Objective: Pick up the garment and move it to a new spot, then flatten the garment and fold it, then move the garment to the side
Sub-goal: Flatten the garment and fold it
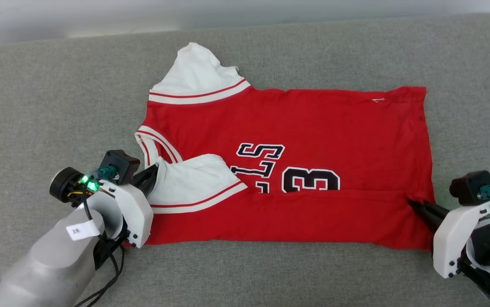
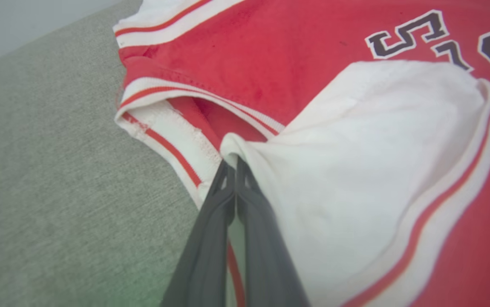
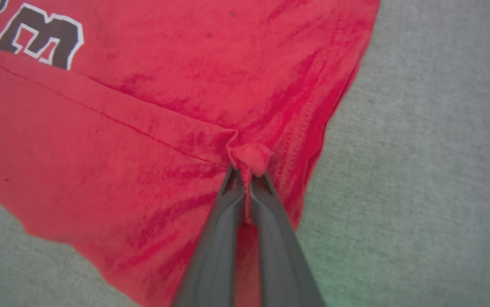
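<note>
The garment [image 1: 296, 128], a red jersey with white sleeves and black lettering, lies sideways on the grey surface, its near long edge folded up over the lower half of the numbers. My left gripper [image 1: 154, 170] is shut on the near white sleeve's corner by the collar; in the left wrist view the left gripper [image 2: 233, 161] pinches that white cloth [image 2: 355, 170]. At the hem end, my right gripper [image 1: 413, 204] is shut on a red fold; in the right wrist view the right gripper [image 3: 247, 170] holds a small bunched tuft of the garment [image 3: 142, 128].
The grey fabric surface [image 1: 57, 94] runs wide around the garment on all sides. A pale wall band [image 1: 100, 17] lies beyond its far edge. The far white sleeve [image 1: 194, 76] sticks out toward the back.
</note>
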